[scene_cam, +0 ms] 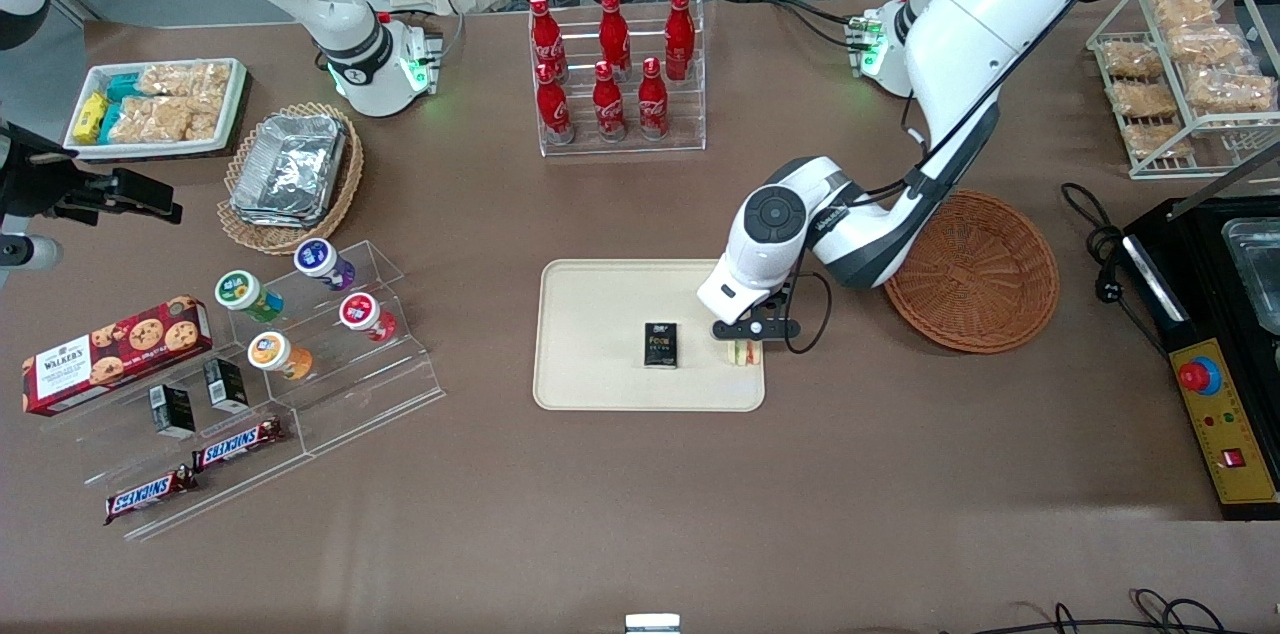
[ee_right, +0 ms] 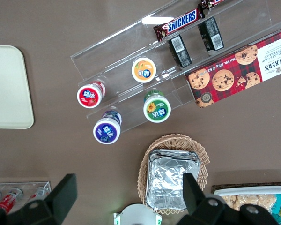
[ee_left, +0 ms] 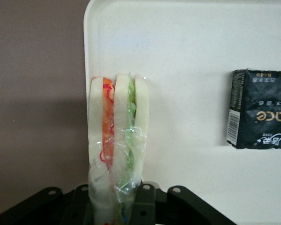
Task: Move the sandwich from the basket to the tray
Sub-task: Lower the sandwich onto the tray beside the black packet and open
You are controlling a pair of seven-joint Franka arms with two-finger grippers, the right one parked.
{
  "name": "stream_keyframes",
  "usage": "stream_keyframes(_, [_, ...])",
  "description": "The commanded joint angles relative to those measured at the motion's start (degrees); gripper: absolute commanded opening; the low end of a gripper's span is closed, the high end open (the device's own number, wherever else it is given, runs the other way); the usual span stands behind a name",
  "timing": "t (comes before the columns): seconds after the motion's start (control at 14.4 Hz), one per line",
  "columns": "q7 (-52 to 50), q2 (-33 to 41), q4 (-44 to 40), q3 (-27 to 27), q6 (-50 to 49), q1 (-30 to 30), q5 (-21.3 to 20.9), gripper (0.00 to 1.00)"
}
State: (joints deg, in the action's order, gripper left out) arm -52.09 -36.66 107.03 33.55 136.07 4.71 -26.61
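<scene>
My left gripper [scene_cam: 745, 332] is shut on the sandwich [scene_cam: 740, 352], a wedge of white bread in clear wrap with orange, red and green filling. It holds the sandwich just inside the rim of the cream tray [scene_cam: 600, 384], at the tray's end nearest the basket. In the left wrist view the sandwich [ee_left: 117, 136] stands on edge between the black fingers [ee_left: 147, 206], with the tray [ee_left: 192, 56] under it. I cannot tell whether it touches the tray. The reddish-brown basket [scene_cam: 975, 269] beside the tray is empty.
A black packet [scene_cam: 660, 345] lies in the tray's middle and also shows in the left wrist view [ee_left: 260, 110]. A rack of red bottles [scene_cam: 615, 74] stands farther from the front camera. A clear stand with cups [scene_cam: 300, 314] lies toward the parked arm's end. A black machine [scene_cam: 1215, 314] stands at the working arm's end.
</scene>
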Motion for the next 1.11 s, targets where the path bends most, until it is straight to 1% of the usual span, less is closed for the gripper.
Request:
stream_keyframes(0.0, [-1.52,-0.69,-0.77,-0.06,0.60,0.22,-1.78,0.18])
stream_keyframes(0.07, [-1.43,-0.69,-1.03,-0.06,0.51,0.22,-1.87,0.78])
stream_keyframes(0.14, [-1.43,-0.60,-1.03,-0.06,0.51,0.22,-1.96,1.00])
stream_keyframes(0.56, [-1.43,1.24,-1.12,-0.06,-1.32,-0.66,-1.78,1.00])
stream_keyframes(0.97, [-0.55,6.24,-6.82,0.03,-12.91,-1.28,-0.90,1.00])
stream_keyframes(1.04, [-0.55,7.21,-7.70,0.29,-14.85,-2.58,-0.73,1.00])
